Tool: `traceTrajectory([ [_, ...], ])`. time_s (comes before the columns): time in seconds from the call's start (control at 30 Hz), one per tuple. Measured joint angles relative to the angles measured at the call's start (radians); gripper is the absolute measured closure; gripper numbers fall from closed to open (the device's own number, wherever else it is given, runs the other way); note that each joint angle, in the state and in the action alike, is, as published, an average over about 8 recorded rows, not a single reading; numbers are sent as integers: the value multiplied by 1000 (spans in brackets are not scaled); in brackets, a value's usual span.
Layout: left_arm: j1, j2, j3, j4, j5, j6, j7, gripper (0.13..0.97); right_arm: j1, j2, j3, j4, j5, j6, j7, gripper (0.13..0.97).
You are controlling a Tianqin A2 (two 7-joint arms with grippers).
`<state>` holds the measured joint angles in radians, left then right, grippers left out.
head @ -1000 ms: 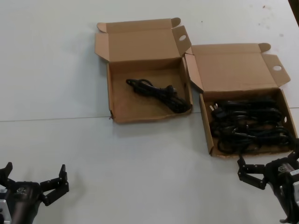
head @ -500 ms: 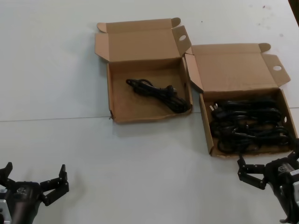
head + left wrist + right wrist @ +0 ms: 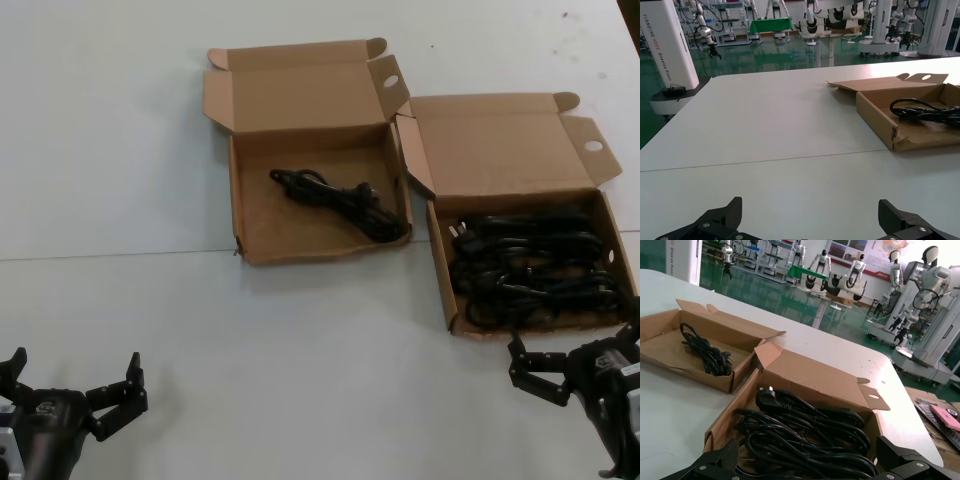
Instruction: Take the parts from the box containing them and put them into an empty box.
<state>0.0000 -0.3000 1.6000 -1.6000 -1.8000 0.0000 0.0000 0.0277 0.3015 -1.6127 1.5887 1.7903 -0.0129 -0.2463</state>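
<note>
The wider cardboard box point(image 3: 442, 268) at the right holds several black coiled power cables point(image 3: 528, 270); the cables also show in the right wrist view point(image 3: 805, 435). The squarer box point(image 3: 236, 200) at centre holds one black cable point(image 3: 340, 203), which also shows in the left wrist view point(image 3: 925, 111). My right gripper point(image 3: 578, 345) is open, just in front of the wider box's near edge, facing the cables. My left gripper point(image 3: 70, 375) is open and empty, low at the table's near left, away from both boxes.
Both box lids point(image 3: 300, 85) stand open toward the far side, with round-holed flaps. A seam point(image 3: 120, 255) crosses the white table. Other robots and benches stand beyond the table's far edge in the wrist views.
</note>
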Motion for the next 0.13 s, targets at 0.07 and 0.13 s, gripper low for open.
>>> traceTrajectory([
  [0.07,0,0,0,0,0,0,0,132,0,0,0,0,0,0,0,129],
  [0.13,0,0,0,0,0,0,0,132,0,0,0,0,0,0,0,129],
])
